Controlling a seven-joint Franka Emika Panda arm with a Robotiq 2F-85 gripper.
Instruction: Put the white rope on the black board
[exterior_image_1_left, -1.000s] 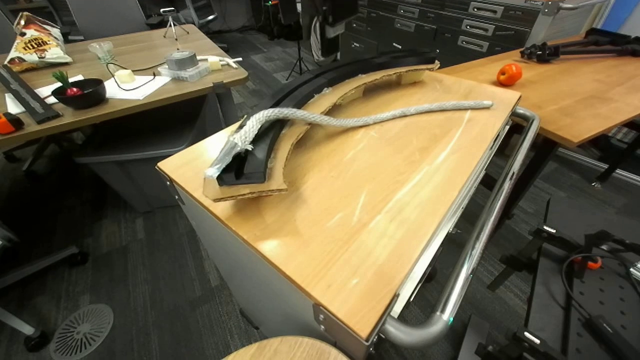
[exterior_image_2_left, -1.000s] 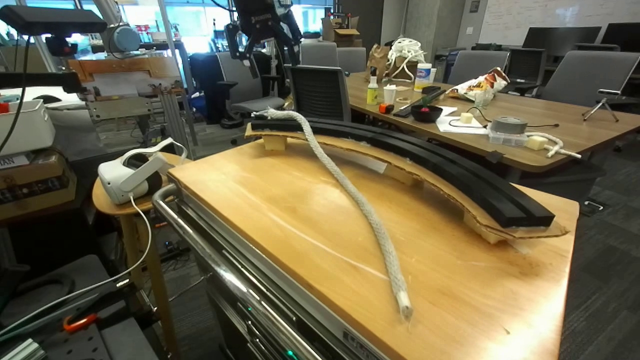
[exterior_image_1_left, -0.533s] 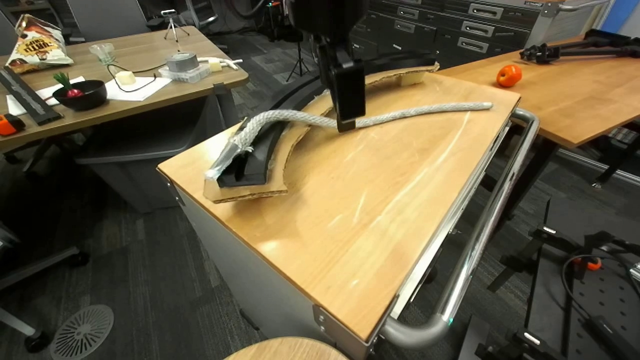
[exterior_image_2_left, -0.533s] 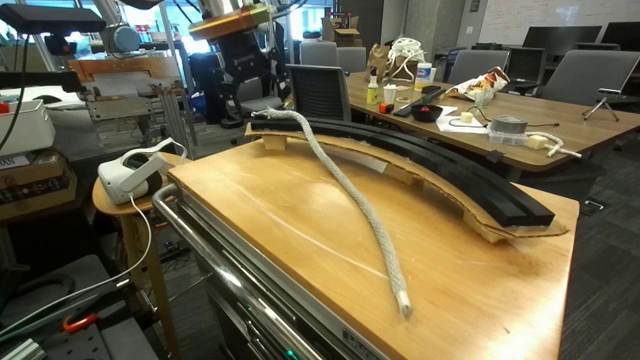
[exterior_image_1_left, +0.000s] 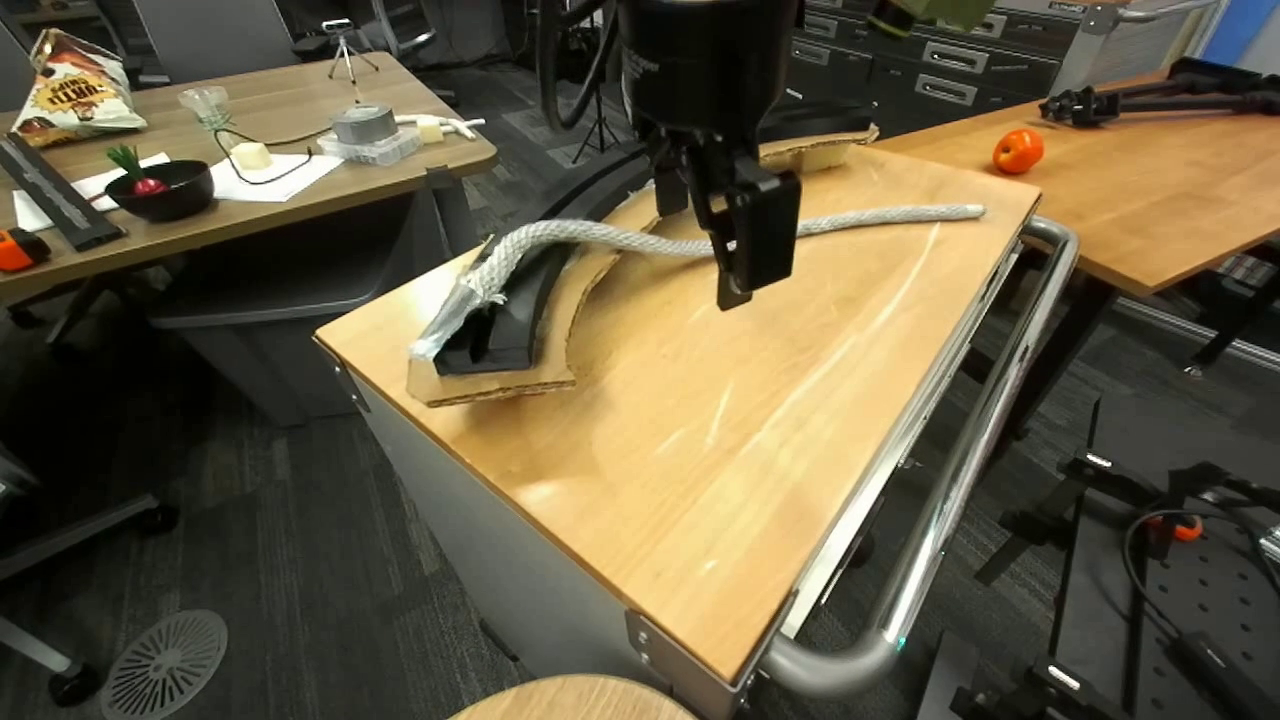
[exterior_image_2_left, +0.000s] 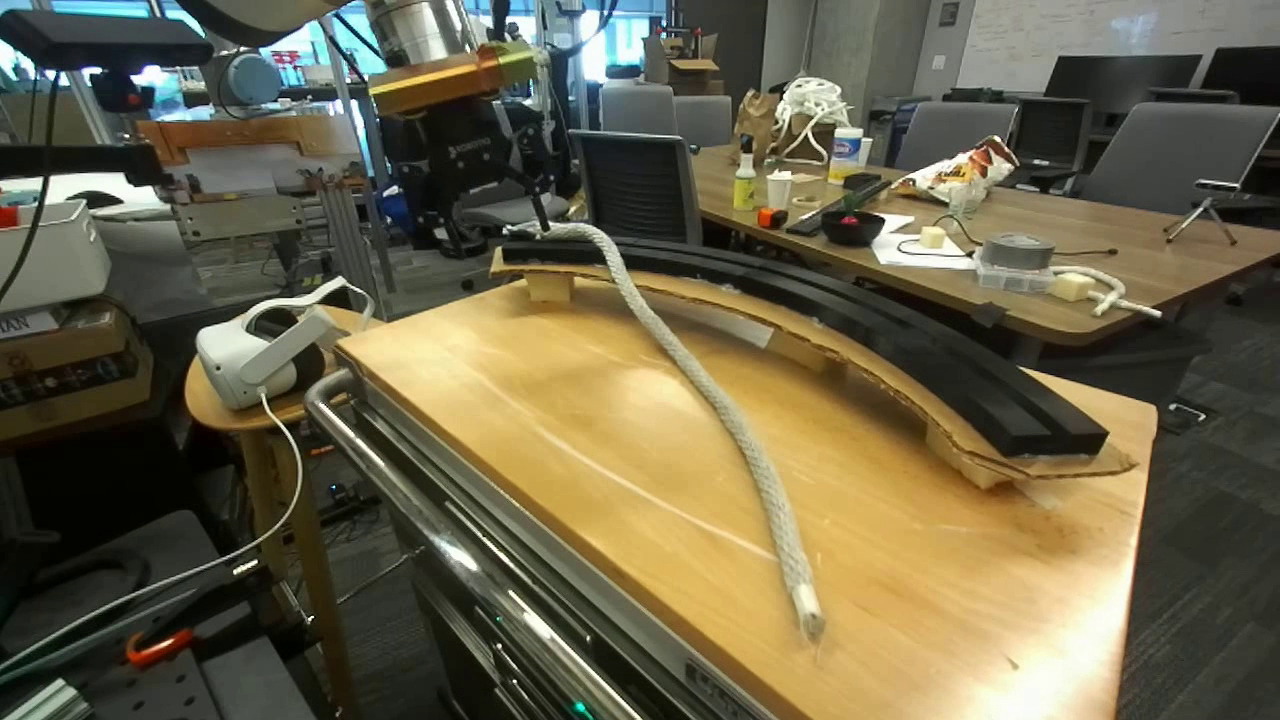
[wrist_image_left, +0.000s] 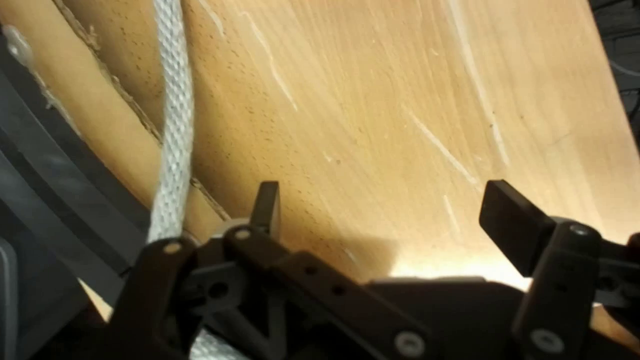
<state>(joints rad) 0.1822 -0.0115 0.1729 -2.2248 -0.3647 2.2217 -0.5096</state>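
- In the wrist view the gripper (wrist_image_left: 382, 212) has its fingers spread wide, just the wooden top (wrist_image_left: 375, 100) showing between them; it has hold of nothing. The white rope (wrist_image_left: 176, 110) runs past outside one finger and is partly hidden by the gripper. The grooved black board (wrist_image_left: 75, 185) curves along the left edge of this view, bordered by a cardboard strip (wrist_image_left: 115, 135).
- In an exterior view I see the gripper hanging fingers-down over the wooden top, hiding part of the rope's middle. Clear tape (exterior_image_1_left: 445, 325) wraps the rope at the near end of the board; from there it crosses board and cardboard and trails over the wood to a blunt tip. An orange-red tomato (exterior_image_1_left: 1020, 150) sits on another table (exterior_image_1_left: 1150, 190).
- In an exterior view the board's long arc shows well, its cardboard propped on pale blocks (exterior_image_2_left: 548, 288). Only one end stretch of rope lies across it; the rest slants over the wood, its blunt tip well apart from the board. The gripper is up near the far end; whether it touches the rope I can't tell. A white headset (exterior_image_2_left: 265, 350) rests on a stool (exterior_image_2_left: 212, 408).
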